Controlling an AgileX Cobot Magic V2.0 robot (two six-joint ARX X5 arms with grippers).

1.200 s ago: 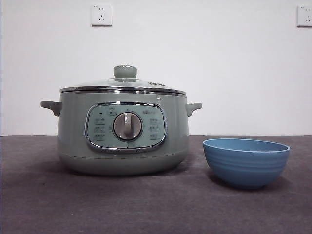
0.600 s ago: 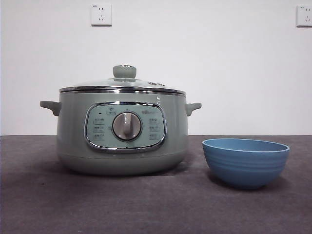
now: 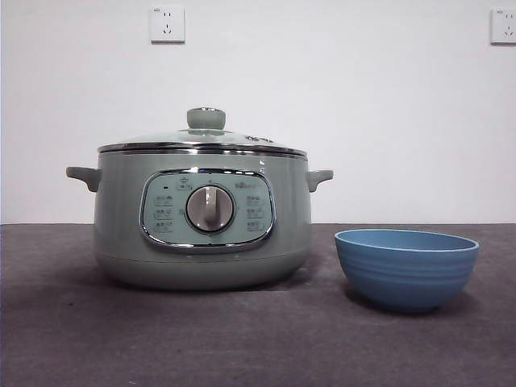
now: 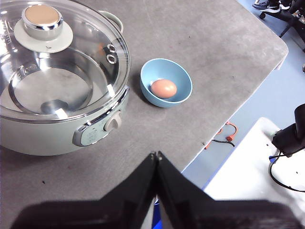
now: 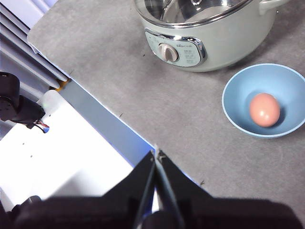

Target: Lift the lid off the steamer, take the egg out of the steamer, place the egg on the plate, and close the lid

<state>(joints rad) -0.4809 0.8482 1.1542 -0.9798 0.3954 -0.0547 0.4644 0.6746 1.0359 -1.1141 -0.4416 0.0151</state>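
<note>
- Pot (image 3: 201,230) and lid (image 3: 203,142) shifted slightly sideways a second ago; steady for the last half second.
- Lid sits on pot; egg (image 4: 163,88) lies in blue bowl (image 3: 406,268) beside it.
- Left hand (image 4: 156,155) and right hand (image 5: 156,154) both clenched, empty, well off the surface (image 3: 242,339). Task looks complete.

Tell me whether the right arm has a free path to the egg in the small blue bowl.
Probably yes. The tan egg lies uncovered in the small blue bowl, apart from the sage-green steamer pot. The right gripper hangs shut over the table edge, so it must open first.
</note>
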